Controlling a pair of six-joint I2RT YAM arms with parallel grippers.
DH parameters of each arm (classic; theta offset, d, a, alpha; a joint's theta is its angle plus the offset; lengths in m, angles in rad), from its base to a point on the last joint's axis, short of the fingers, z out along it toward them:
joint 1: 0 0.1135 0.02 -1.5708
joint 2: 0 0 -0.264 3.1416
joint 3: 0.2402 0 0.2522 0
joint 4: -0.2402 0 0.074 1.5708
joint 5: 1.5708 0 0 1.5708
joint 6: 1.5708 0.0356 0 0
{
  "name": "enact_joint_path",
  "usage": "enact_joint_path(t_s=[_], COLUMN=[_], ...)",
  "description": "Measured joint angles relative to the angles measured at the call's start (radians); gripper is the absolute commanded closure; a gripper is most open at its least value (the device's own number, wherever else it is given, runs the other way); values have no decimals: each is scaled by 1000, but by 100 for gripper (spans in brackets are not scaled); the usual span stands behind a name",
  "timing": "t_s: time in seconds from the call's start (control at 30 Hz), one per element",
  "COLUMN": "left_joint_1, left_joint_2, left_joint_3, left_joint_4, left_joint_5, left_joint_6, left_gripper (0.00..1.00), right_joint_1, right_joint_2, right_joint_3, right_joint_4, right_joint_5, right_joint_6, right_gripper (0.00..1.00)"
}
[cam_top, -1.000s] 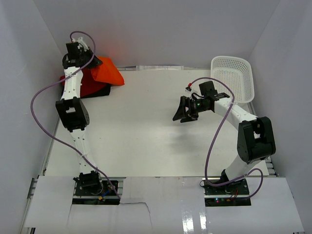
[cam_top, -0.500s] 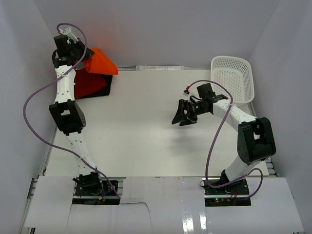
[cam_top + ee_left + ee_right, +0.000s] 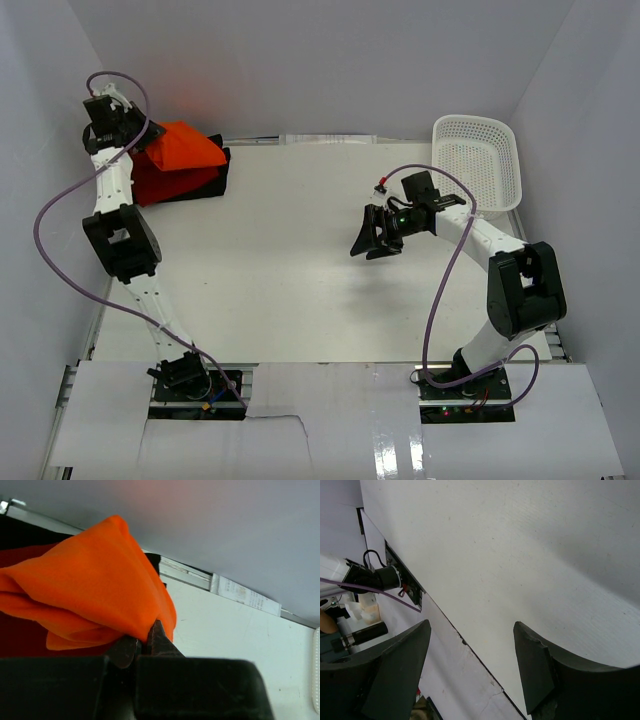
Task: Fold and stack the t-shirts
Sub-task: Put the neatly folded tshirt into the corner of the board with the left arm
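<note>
Far left corner: left gripper (image 3: 146,641), jaws pinched on a fold of the orange t-shirt (image 3: 95,590), which hangs over the red t-shirt (image 3: 160,185) and black t-shirt (image 3: 219,170). Right gripper (image 3: 470,635), centre right, jaws wide, holds nothing.

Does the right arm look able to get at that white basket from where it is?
Probably yes: the white basket sits close by, and nothing lies between it and the right gripper, which hangs open and empty, though it faces away and would have to turn.

The white table (image 3: 300,270) carries a black t-shirt (image 3: 221,170) far left, a basket (image 3: 478,160) far right.
</note>
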Motion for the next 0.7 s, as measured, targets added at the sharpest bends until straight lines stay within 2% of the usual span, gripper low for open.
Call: enact_joint_path(t_s=[0.3,0.53,0.6,0.63,0.67,0.7], left_joint_1=[74,80,76,74,72,72], left_joint_2=[-4,-4,2,10,20,26], left_joint_3=[-147,-180,-159,-138,-114,-96], left_joint_4=[-40,-117,-154,-174,-192,-203], left_joint_5=[-84,-195,-237,-254,-270,-282], left_joint_6=[-16,-14,-15,-14,-11,-11], left_gripper=[100,100,95,89,76,72], right_joint_1=[29,56,60,60,60,60], right_joint_2=[0,0,0,0,0,0], right_joint_3=[0,0,0,0,0,0], right_joint_4=[1,4,4,4,5,5], right_joint_5=[0,0,0,1,1,1], right_joint_6=[19,31,32,34,35,36], right_gripper=[27,27,27,27,27,27])
